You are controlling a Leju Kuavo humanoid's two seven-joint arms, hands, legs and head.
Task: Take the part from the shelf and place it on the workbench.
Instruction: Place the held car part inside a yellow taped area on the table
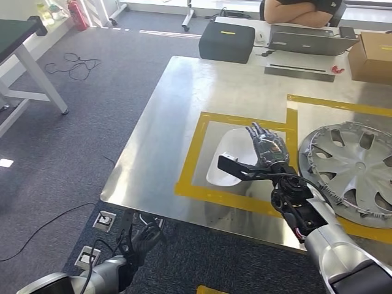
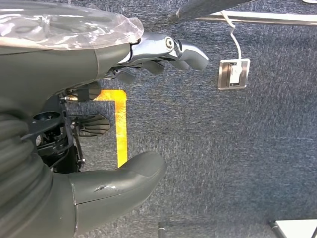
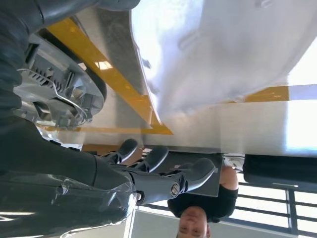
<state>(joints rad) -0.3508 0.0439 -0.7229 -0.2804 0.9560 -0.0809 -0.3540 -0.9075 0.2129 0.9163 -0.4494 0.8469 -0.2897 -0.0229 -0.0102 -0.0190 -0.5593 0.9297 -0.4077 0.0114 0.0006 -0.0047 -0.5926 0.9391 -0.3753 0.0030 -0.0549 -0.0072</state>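
Head view: the white part point(image 1: 229, 160) lies on the steel desk point(image 1: 185, 110) inside the yellow tape outline point(image 1: 194, 150), its long axis running away from the robot. The right hand point(image 1: 268, 147) hovers just beside it on the wheel cover point(image 1: 351, 165) side, fingers spread, holding nothing.

Left wrist view: the left hand point(image 2: 112, 99) hangs over carpet, fingers apart and empty, well away from the part.

Right wrist view: the part point(image 3: 224, 49) sits close ahead of the fingers point(image 3: 164, 173), so the right hand is nearer.
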